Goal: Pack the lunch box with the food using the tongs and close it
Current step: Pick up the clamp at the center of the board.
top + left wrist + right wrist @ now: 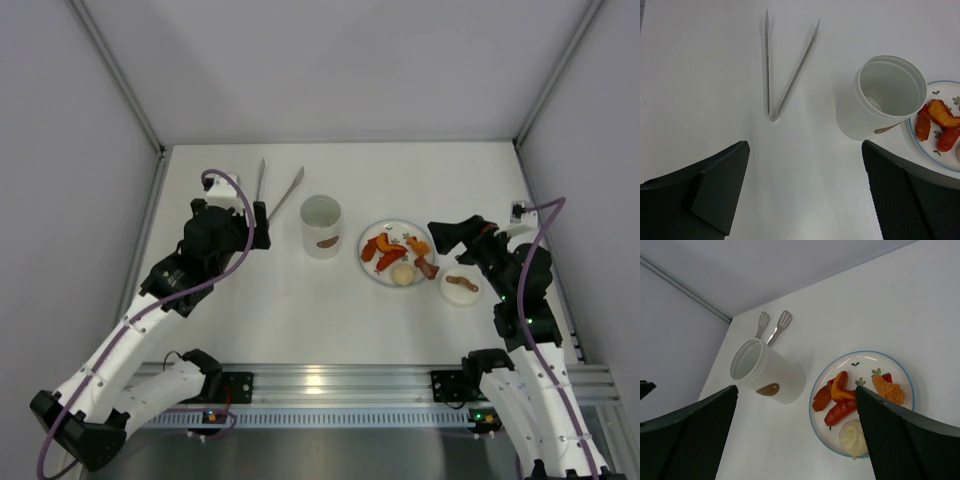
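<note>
The metal tongs (276, 190) lie spread in a V on the table at the back, their hinge (772, 116) nearest my left gripper (805, 146), which hovers open and empty just short of them. The white lunch box (321, 227) stands upright and uncovered to the right of the tongs; it also shows in both wrist views (875, 110) (775, 376). The food (396, 256), orange-red and brown pieces plus a pale bun (852, 435), sits on a plate (401, 231). My right gripper (442, 236) hangs open and empty over the plate's right side.
A small white lid (460, 289) with a brown handle lies right of the plate, under my right arm. Grey walls enclose the table on three sides. The arm bases and an aluminium rail (330, 385) run along the near edge.
</note>
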`<state>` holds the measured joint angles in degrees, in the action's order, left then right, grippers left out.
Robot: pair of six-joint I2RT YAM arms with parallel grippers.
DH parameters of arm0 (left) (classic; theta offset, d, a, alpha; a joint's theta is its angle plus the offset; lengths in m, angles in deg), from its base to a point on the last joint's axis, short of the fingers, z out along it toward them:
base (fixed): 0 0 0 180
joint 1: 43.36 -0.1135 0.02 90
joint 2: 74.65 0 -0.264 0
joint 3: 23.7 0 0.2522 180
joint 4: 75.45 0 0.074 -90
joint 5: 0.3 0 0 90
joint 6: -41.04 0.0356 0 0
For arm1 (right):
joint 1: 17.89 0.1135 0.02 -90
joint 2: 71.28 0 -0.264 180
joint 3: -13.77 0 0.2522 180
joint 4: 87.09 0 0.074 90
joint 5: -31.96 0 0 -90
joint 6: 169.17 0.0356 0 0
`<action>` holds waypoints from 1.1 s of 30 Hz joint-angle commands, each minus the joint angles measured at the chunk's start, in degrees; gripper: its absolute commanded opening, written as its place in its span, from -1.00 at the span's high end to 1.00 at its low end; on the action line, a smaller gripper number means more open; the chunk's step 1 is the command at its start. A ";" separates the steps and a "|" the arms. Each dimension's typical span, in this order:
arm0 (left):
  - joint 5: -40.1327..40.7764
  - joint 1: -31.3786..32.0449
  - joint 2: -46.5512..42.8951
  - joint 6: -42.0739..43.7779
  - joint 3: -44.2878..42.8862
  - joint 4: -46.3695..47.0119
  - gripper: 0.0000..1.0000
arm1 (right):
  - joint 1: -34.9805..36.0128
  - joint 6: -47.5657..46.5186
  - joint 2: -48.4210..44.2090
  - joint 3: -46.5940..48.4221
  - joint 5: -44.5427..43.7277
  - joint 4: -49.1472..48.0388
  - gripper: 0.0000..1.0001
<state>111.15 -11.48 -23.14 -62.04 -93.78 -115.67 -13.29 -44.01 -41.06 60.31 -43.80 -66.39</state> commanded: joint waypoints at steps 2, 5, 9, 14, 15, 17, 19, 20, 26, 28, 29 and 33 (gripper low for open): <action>-0.53 0.11 -0.44 0.95 0.33 3.78 -0.98 | -1.00 -0.44 0.01 3.17 -0.35 -0.18 -0.99; -0.62 0.20 -0.35 0.95 0.33 3.69 -0.98 | -0.91 -0.70 0.54 3.61 -0.62 0.44 -0.99; -0.80 0.11 -0.27 0.95 0.33 3.78 -0.98 | -1.00 -0.79 0.46 3.79 -1.14 1.14 -0.99; -0.97 0.11 0.00 0.95 0.33 3.69 -0.98 | -1.00 -0.79 1.07 4.49 -2.99 2.82 -0.99; -1.15 0.11 0.00 0.95 0.33 3.61 -0.98 | -0.91 -0.88 0.98 4.49 -3.25 2.90 -0.99; -1.32 0.11 0.09 0.95 0.33 3.61 -0.98 | -0.91 -1.14 1.07 4.93 -4.39 4.04 -0.99; -2.11 0.11 0.43 1.04 0.24 3.70 -0.98 | -0.91 -2.02 1.33 5.54 -5.27 5.71 -0.99; -2.55 0.11 0.61 0.95 0.15 3.78 -0.98 | -0.91 -2.20 1.42 5.98 -5.45 6.15 -0.99; -2.92 0.11 3.07 -0.27 -0.99 2.64 -0.98 | -0.91 -2.64 2.13 5.90 -5.36 6.86 -0.99; -0.46 0.11 5.35 -1.85 -1.78 1.77 -0.98 | -0.91 -3.16 2.30 5.81 -5.28 7.30 -0.99; 0.86 0.03 6.84 -3.95 -4.13 0.98 -0.98 | -0.91 -3.25 2.39 5.64 -5.36 7.47 -0.99; 5.86 -1.02 19.22 -4.50 -13.98 -2.28 -0.98 | -1.00 -2.90 2.39 5.46 -5.19 7.04 -0.99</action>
<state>111.91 -11.74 -10.25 -64.62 -100.44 -118.07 -13.31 -46.17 -38.83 63.96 -48.56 -59.90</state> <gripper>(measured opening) 0.990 0.993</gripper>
